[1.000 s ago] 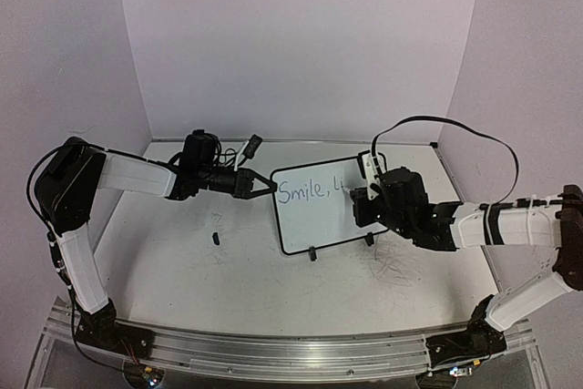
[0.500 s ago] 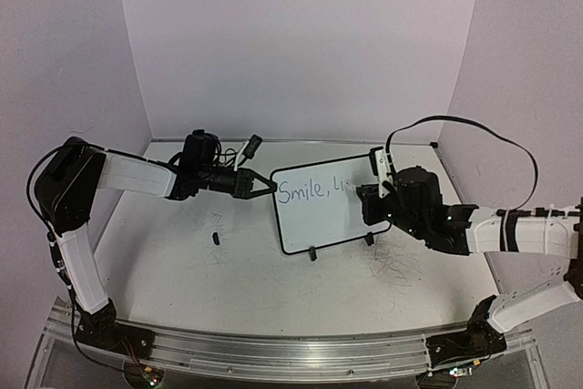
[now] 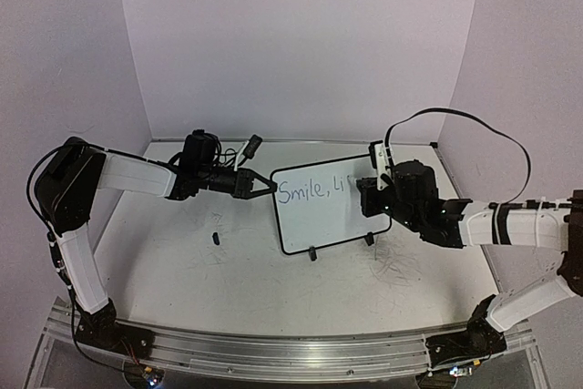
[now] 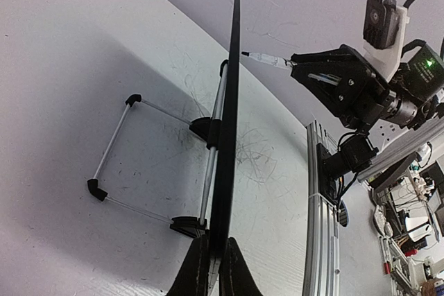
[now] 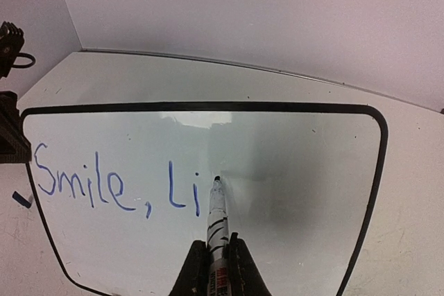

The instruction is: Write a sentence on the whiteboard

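Moved: right tool (image 3: 373,190) has shifted a little up and to the right since a second ago, so more of the "Li" shows in the top view; the left arm has stayed put
Left tool: left tool (image 3: 266,186) is closed tight on the left edge of the whiteboard (image 3: 319,220); its wrist view shows both fingers pinching the black frame, seen edge-on
Right tool: clamped round a marker (image 5: 217,213); the barrel runs out between the fingers, tip toward the board
Marker tip: at the white face just right of the "i"; touching or a hair off, I cannot tell which
Sentence: the sentence (image 5: 111,185) so far reads "Smile, Li" in dark blue strokes; it sits on the upper left part of the board
Whiteboard: stands near upright on two black feet (image 3: 312,253), toward the middle of the bench (image 3: 228,289), between the two arms
Bench: scuffed white, with grey scribbles near the feet; a small dark piece (image 3: 217,238) lies left of the board, apart from it
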